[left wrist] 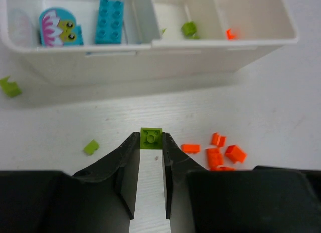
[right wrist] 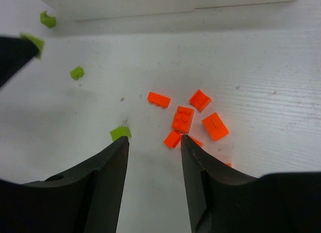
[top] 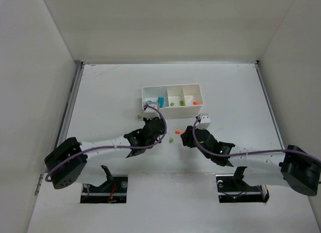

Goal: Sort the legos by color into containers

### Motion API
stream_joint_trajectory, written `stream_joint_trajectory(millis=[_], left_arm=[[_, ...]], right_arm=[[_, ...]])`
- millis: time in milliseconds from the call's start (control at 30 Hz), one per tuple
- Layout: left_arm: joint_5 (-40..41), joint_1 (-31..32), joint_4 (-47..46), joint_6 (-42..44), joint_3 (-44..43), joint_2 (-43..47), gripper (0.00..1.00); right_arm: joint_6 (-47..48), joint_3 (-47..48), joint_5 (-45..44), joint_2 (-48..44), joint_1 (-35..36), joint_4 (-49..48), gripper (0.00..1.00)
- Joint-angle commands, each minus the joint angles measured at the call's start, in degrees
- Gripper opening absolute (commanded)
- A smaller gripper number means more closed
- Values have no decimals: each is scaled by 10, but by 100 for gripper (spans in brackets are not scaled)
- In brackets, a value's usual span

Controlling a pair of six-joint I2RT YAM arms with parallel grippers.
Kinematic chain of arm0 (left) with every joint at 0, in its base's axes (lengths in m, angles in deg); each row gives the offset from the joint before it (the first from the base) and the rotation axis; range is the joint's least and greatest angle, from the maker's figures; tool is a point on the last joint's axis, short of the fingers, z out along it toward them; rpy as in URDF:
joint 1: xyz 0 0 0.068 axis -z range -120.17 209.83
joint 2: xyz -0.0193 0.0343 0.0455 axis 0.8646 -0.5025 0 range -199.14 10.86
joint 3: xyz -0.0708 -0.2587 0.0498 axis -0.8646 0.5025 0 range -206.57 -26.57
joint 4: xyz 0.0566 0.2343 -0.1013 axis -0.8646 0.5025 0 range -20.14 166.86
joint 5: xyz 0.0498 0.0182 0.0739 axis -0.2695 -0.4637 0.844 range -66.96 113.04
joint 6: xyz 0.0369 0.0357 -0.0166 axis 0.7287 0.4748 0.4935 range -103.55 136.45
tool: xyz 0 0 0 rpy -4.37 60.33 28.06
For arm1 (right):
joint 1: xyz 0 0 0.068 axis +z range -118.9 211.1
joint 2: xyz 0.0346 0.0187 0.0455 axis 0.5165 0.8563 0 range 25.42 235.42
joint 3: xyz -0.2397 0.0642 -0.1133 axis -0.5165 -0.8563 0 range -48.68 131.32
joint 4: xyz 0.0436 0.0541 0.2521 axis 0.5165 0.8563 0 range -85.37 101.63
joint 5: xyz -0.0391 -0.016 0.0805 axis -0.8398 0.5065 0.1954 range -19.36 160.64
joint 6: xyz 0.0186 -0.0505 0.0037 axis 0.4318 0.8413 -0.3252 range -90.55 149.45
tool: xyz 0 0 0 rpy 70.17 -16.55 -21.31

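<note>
White divided tray (top: 173,111), orange brick (top: 177,131) and lime brick (top: 171,140) just nearer.

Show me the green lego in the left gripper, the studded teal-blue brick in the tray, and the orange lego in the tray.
green lego (left wrist: 151,137), left wrist view, its top stud.
teal-blue brick (left wrist: 110,21), left wrist view, middle of its studded top.
orange lego (left wrist: 230,34), left wrist view, its visible face.

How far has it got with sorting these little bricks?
Partly done. The tray already holds blue bricks, two green pieces and an orange piece, each color in its own compartment. The left gripper pinches a green brick. An orange pile and scattered green bits lie loose on the table.
</note>
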Motion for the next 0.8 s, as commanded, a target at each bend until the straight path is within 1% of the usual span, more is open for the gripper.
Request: stream_joint_trajectory(millis=[0,167,267,467,567,667,767], left_arm=[[-22,-19,10,35,-67,-1,15],[-63,-57,-17,71,-150,-70,15],[-88,-81,-18,86,-215,-137,15],[-117,-113,-15,108,-324,-262,16],[-123,-122,-8,112,-361,-300,19],[-126,-131,-1,116,-385,-323,22],[-132,-141,3,121,-397,-333,29]], right_arm=[[-16,-11,-12,-16,12,-9,52],[-26,-25,-14,-31,16,-9,51],[-41,-36,-17,-40,26,-9,51],[-49,-33,-34,-40,20,1,51],[-43,-21,-27,-21,-1,-2,51],[-28,2,-23,5,-3,-6,49],[-14,29,-24,37,-3,-8,48]])
